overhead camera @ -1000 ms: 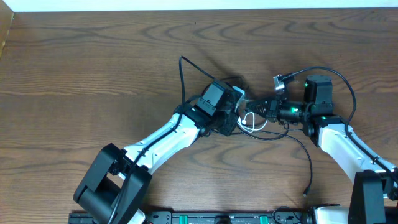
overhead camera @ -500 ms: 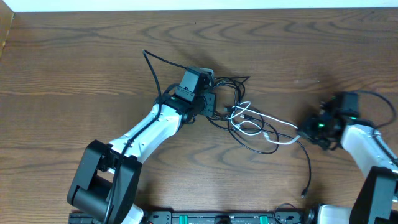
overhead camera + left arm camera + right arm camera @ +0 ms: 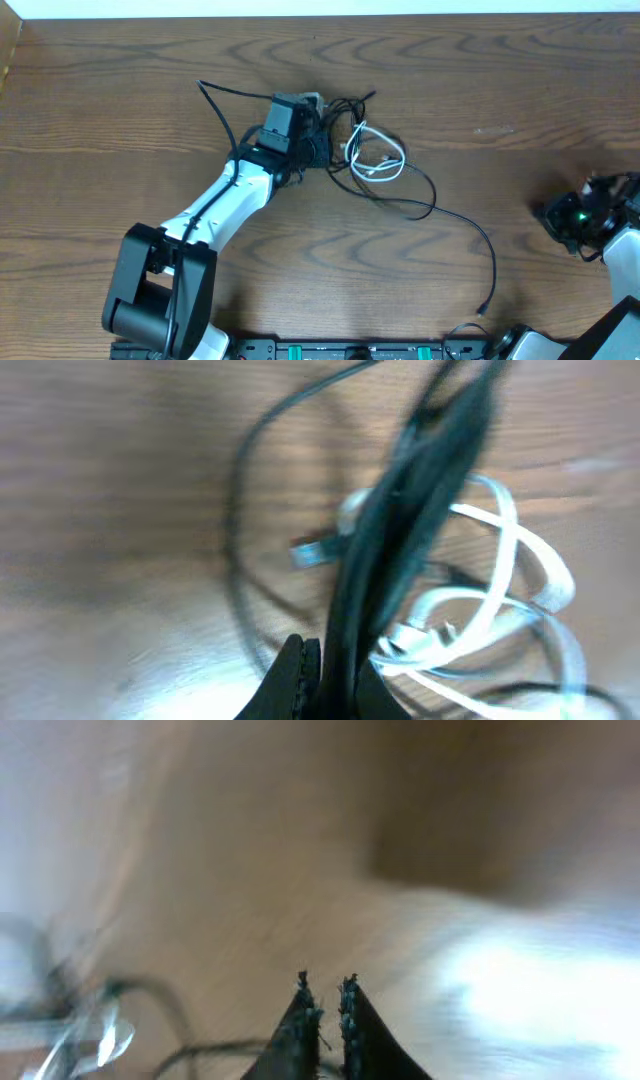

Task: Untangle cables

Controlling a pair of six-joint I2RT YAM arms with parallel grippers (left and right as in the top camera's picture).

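L. claw: pressed together on a bunch of black cables. In the wrist view the two dark, wedge-shaped fingertips sit at the bottom centre, and the bunch rises from the slot between them toward the upper right. The picture is blurred, so the no. of strands cannot be told.

Cables, material and shape: thin, round, flexible, with a matt black jacket. One white cable is smooth and slightly glossy, and is laid in several loose oval loops just right of the black bunch. A small pale plug lies left of the bunch on the wood.

Overhead: the tangle is seen at upper centre of the frame, touching the claw tip. One long black lead is run out of it in a curve toward the lower right and ends in a small plug at bottom right of centre. Another black strand arcs off to the upper left of the wrist.

L. arm: white shell with black joints, stretched diagonally from the bottom-left base up to the tangle, wrist low over the table. The table is brown wood-grain with a matt finish.

R. claw: tips are seen close together with a thin slit between them and nothing in the slit; the view is heavily blurred. Overhead it is placed at the far right edge at mid height, well apart from the cables. R. arm is folded back toward the lower-right corner.
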